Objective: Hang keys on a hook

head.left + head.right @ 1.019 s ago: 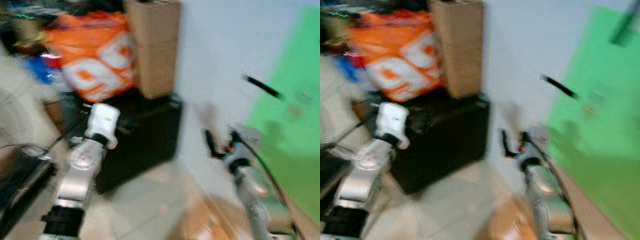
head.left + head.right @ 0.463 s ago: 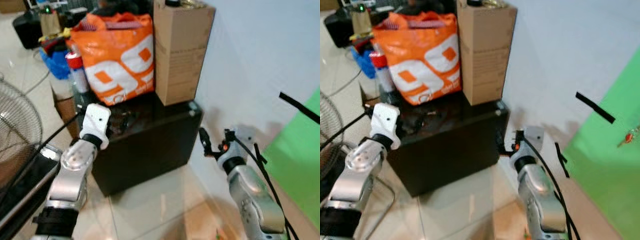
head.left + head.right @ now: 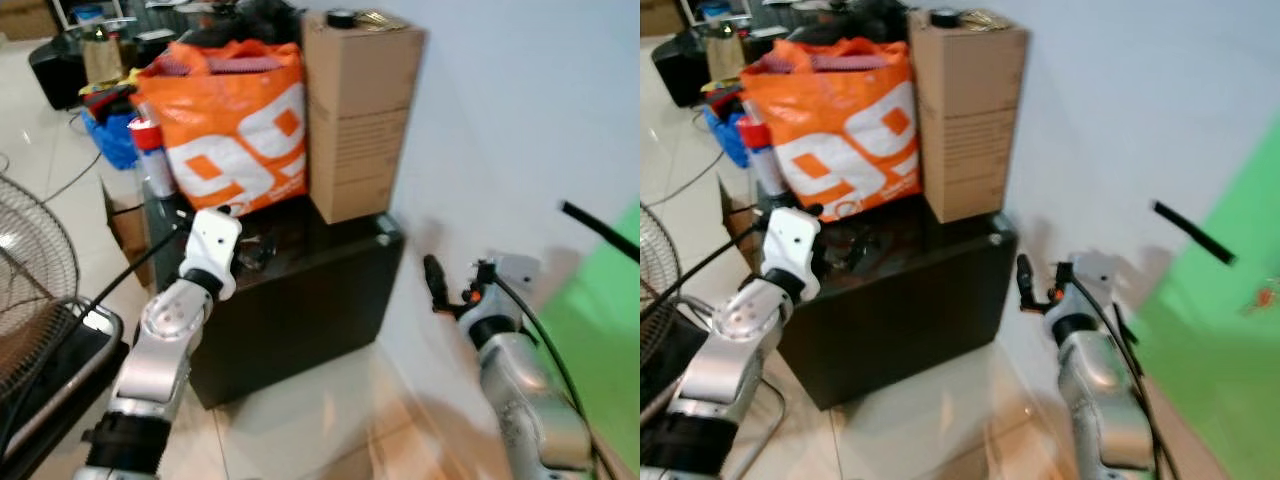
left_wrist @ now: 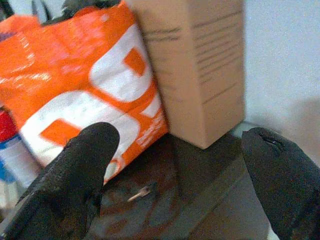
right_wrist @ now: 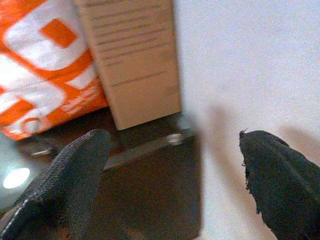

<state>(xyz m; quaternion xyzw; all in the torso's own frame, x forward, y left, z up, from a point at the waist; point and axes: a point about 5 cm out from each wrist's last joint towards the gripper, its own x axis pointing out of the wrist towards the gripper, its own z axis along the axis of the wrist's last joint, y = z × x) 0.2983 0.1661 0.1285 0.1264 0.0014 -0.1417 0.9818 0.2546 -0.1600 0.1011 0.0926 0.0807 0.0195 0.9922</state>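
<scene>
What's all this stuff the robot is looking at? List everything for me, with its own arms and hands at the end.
Cabinet: one, black, low, against the pale wall.
Cardboard box: one, brown, upright on the cabinet at its wall end.
Bag: one, orange with white print, on the cabinet beside the box.
Small metal object: one, on the cabinet top before the bag; too blurred to name.
Spray can: one, red cap, left of the bag.
Fan: one, wire grille, on the floor at far left.
Green sheet: one, on the wall at right, with a small red item on it.
Left hand: one, black fingers apart, pointed at the cabinet top.
Right hand: one, black fingers apart, near the wall.
</scene>
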